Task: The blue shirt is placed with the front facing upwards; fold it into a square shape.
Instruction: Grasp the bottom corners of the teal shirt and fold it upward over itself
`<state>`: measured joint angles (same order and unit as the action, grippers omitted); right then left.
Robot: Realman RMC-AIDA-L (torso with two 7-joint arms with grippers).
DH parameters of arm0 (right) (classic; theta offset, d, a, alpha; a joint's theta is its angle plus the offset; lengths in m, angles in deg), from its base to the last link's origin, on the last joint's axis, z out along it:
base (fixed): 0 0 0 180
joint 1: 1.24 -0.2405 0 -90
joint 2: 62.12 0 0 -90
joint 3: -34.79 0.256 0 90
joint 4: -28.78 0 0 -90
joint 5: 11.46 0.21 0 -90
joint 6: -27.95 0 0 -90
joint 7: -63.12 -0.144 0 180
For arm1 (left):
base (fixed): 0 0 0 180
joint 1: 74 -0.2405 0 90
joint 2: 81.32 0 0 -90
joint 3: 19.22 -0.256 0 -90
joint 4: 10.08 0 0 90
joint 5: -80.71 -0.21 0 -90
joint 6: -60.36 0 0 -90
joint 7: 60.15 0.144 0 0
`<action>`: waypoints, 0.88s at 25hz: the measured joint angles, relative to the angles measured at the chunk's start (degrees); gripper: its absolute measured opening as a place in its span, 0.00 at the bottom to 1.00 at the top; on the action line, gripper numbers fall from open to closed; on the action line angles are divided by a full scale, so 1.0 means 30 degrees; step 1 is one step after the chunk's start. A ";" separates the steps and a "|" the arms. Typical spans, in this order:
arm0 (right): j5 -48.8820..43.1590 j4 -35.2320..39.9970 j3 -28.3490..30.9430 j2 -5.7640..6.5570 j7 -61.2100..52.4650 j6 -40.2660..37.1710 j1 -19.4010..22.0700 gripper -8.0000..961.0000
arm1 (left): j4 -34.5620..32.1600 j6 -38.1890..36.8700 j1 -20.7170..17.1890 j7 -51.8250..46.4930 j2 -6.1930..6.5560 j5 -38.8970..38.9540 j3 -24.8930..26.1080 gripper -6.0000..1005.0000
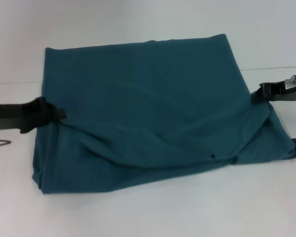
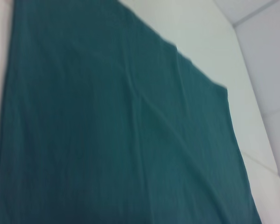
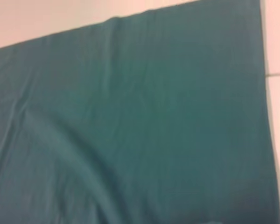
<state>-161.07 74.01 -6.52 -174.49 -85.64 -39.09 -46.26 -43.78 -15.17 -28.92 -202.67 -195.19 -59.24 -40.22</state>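
The blue shirt [image 1: 148,103] lies spread across the white table [image 1: 138,212], folded over on itself into a broad, roughly four-sided slab with plain teal cloth facing up and no lettering on show. The far edge runs fairly straight, while the near edge is bunched and ridged, with a raised fold sweeping from the left side toward the near right, where a small dark spot sits on the cloth. At the right near corner an under layer pokes out beyond the top layer, so the outline is uneven there. The left gripper [image 1: 56,114] comes in low from the left and meets the shirt's left edge, its dark tip right against the cloth; it looks pinched on the fabric, though the fingers are too dark to separate, so I cannot tell for sure. The right gripper [image 1: 259,93] reaches in from the right and touches the shirt's right edge about midway along; it is clamped on the cloth. The left wrist view is filled with smooth teal cloth [image 2: 112,130] with soft creases and a strip of table beyond it. The right wrist view shows the same cloth [image 3: 130,130], its straight edge against the pale surface.
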 joint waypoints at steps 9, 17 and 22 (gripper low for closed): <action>0.0016 -0.1511 -0.0608 -0.0457 0.0231 0.4242 -0.0518 0.05 | 0.0988 0.4243 0.0552 0.0683 -0.0579 0.0538 -0.0095 0.04; 0.0049 -0.1708 -0.1543 -0.0962 0.0239 0.6777 -0.1189 0.05 | 0.1013 0.5534 0.1044 0.0736 -0.0844 0.0821 -0.0257 0.04; 0.0055 -0.1836 -0.1559 -0.1095 0.0228 0.7858 -0.1421 0.05 | 0.1013 0.5988 0.1398 0.0747 -0.0751 0.1195 -0.0340 0.04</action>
<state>-160.90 68.50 -11.20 -177.78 -84.96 -15.52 -50.53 -40.74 2.79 -24.73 -200.42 -197.44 -55.66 -41.23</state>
